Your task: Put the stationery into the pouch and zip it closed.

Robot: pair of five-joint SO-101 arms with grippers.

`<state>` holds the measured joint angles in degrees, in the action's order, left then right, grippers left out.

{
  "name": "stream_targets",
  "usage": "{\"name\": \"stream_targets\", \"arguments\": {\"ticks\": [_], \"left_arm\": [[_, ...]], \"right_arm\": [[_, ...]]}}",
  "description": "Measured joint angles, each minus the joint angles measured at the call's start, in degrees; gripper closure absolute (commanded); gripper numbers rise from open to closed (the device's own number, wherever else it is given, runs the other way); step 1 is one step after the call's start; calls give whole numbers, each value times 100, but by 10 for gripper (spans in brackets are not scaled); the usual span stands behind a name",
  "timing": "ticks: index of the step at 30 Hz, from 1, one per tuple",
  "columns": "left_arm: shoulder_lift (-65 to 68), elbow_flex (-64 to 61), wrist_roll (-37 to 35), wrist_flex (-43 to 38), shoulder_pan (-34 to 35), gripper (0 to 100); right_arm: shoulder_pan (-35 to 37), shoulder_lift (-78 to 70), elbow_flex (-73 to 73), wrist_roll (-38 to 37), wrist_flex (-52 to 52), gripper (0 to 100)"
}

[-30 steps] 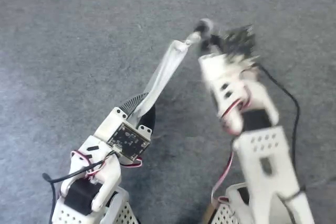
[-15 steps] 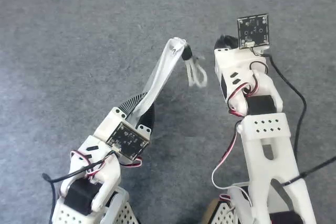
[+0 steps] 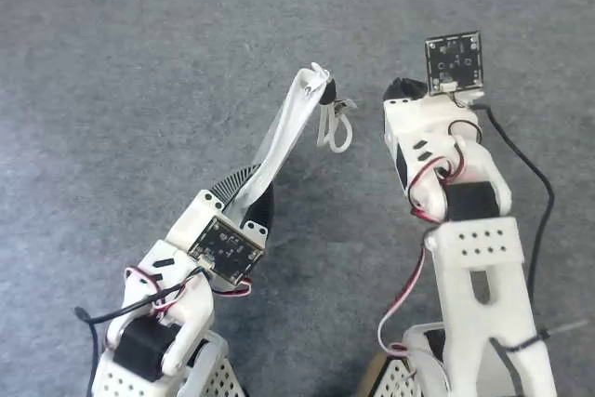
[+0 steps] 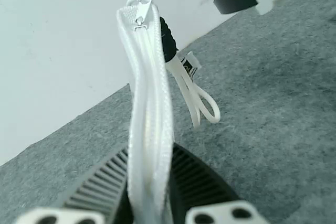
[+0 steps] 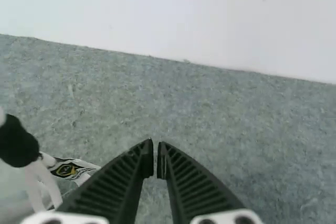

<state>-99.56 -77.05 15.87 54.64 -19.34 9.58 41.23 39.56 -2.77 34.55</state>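
Above the grey mat (image 3: 112, 90), pouch (image 3: 290, 132): white, slim, raised edge-on, zip slider at the top.
Pull cord (image 3: 333, 132): white loop dangling from the pouch's top end.
Left gripper (image 4: 151, 153): clamped on the pouch's lower end.
Right gripper (image 5: 155, 153): pinched together, empty, near the cord.

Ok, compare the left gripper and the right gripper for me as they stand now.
The left gripper is clamped on the white pouch, which sticks out edge-on from it; the right gripper holds nothing. In the high view the left gripper sits nearer the arm bases, the right gripper farther out, beside the pouch's far end with its strap loop. Both are shut and have dark ribbed fingers.
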Motion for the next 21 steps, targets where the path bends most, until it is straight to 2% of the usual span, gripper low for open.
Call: {"name": "stream_targets", "arguments": {"ticks": [4, 6, 10, 14, 21], "left_arm": [[0, 0, -510, 123, 9, 743], [97, 44, -1011, 334, 18, 698], [70, 580, -1749, 932, 18, 699], [44, 1169, -1864, 1407, 35, 699], [9, 1705, -1881, 1433, 35, 699]], "right_arm": [[9, 545, 290, 0, 0, 991], [35, 826, 431, 0, 0, 991], [237, 1257, 624, 0, 0, 991], [237, 1574, 721, 0, 0, 991], [237, 1960, 923, 0, 0, 991]]}}
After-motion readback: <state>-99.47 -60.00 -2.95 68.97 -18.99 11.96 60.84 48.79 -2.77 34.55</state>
